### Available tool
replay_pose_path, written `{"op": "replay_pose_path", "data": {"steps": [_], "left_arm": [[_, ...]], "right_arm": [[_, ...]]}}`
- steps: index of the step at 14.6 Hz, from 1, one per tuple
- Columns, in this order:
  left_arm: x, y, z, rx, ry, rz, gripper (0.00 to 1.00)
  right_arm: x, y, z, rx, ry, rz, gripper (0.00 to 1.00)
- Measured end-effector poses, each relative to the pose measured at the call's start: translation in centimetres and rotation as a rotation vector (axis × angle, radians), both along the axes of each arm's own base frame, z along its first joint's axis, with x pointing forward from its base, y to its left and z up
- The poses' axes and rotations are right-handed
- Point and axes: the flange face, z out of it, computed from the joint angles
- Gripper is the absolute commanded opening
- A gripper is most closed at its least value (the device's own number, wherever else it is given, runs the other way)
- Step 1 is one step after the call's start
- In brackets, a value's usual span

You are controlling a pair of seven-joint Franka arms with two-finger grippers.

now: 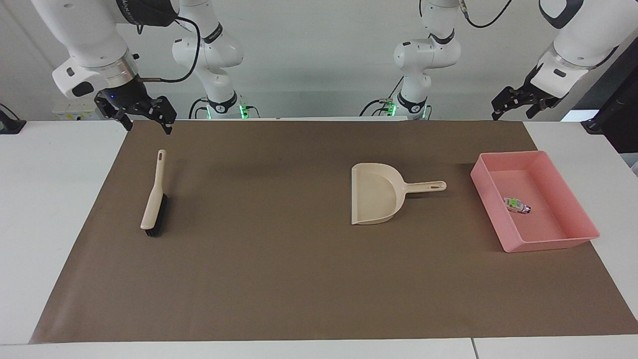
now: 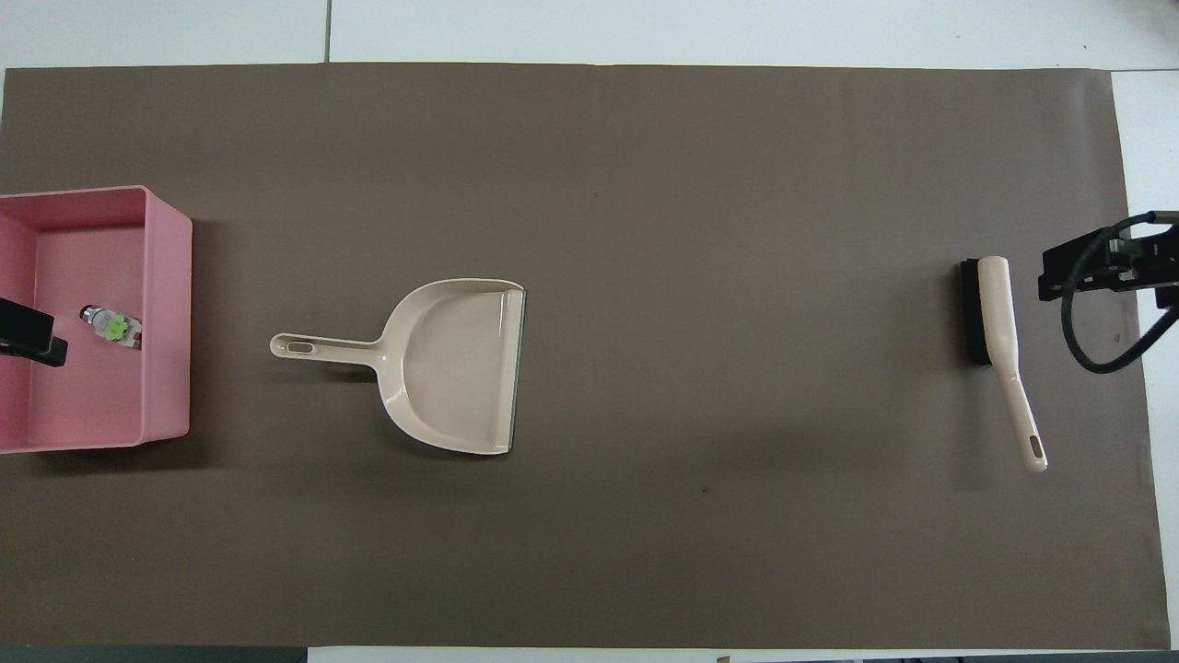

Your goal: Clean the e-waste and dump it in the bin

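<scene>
The e-waste (image 1: 516, 205) is a small white piece with a green patch and a dark bit beside it, lying inside the pink bin (image 1: 548, 243) at the left arm's end of the mat. The overhead view shows the e-waste (image 2: 112, 328) on the floor of the bin (image 2: 170, 322). My left gripper (image 1: 512, 112) hangs open and empty in the air above that end, clear of the bin; only its tip (image 2: 28, 337) shows from overhead. My right gripper (image 1: 148, 125) waits open and empty above the mat's edge by the brush's bristles.
A beige dustpan (image 1: 376, 199) lies empty on the brown mat beside the bin, its handle pointing at the bin. A beige brush (image 1: 154, 197) with black bristles lies at the right arm's end. In the overhead view the brush (image 2: 999, 313) sits beside the right gripper (image 2: 1096, 267).
</scene>
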Motion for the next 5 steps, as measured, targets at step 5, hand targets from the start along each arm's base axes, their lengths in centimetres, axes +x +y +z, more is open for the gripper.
{"op": "replay_pose_path", "data": {"steps": [5], "left_arm": [[-0.58,-0.01,-0.25,-0.001,0.045,0.001,0.99]], "right_arm": [[0.0,0.0,0.0,0.0,0.0,0.0,1.0]]}}
